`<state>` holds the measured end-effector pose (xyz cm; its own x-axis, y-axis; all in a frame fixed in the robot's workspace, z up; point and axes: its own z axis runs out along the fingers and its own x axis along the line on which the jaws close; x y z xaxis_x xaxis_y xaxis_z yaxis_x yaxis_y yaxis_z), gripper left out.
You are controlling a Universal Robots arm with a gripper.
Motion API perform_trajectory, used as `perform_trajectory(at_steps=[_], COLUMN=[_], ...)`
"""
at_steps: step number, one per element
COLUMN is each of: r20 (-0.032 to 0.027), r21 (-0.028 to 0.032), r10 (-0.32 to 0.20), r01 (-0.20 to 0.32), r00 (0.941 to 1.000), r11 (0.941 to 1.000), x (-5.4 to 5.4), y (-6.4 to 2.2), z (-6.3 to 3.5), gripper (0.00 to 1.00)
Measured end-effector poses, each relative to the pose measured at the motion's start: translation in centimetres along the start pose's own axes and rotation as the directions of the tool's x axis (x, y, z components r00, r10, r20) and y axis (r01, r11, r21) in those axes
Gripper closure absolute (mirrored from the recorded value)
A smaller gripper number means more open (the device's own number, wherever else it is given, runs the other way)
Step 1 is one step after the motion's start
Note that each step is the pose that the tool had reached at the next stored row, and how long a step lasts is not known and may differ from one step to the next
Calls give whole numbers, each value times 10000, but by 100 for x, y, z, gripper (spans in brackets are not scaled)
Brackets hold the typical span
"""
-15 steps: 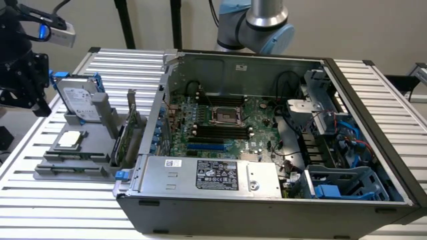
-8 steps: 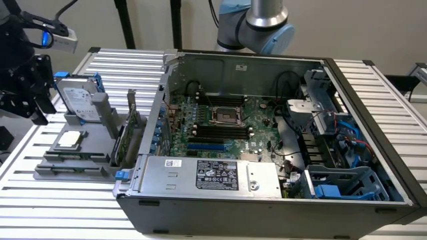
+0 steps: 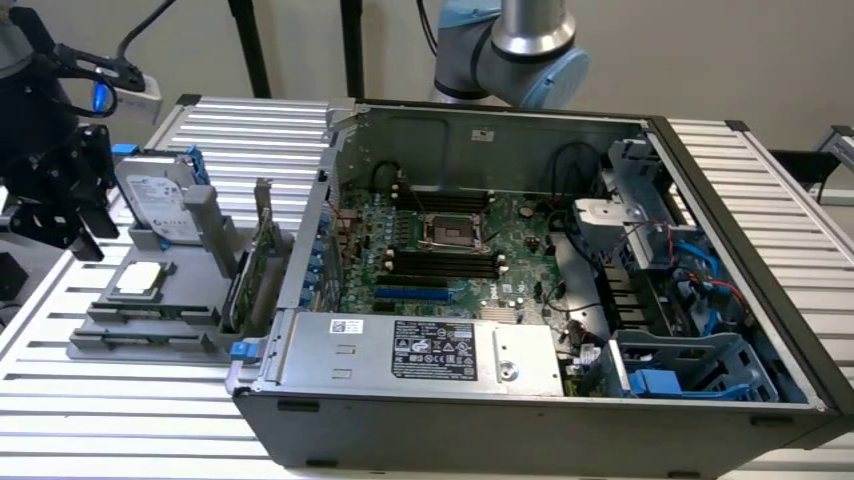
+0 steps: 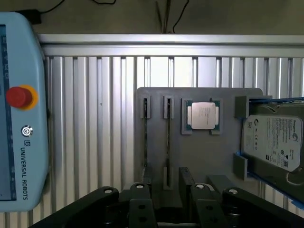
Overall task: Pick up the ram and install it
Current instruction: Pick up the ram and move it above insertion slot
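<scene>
Gray holder (image 4: pixel 199 156) carries the ram (image 4: pixel 167 137) on edge in a slot, beside the processor (image 4: pixel 202 115). Our gripper (image 4: pixel 170 209) hangs close by, jaws spread, holding nothing. We judge it best to square the fingers across the stick's thin faces, centred along its length.

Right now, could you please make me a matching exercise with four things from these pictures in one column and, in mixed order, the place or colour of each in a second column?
Things:
1 hard drive
2 processor chip
3 emergency stop button
4 power supply

Descriptions:
A red, on the teach pendant
B inside the computer case
C between blue rails at the edge of the gray holder
D in a square recess of the gray holder

Pairs: 1-C; 2-D; 3-A; 4-B
</scene>
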<state>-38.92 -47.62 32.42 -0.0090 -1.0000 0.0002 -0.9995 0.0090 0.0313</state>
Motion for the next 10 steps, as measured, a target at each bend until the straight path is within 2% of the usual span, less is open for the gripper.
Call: perform_trajectory(at_steps=[10], r20=[0], r21=[-1], r10=[20], r01=[-20], r00=[10000], r11=[10000], x=[19], y=[-6], z=[182], gripper=[64])
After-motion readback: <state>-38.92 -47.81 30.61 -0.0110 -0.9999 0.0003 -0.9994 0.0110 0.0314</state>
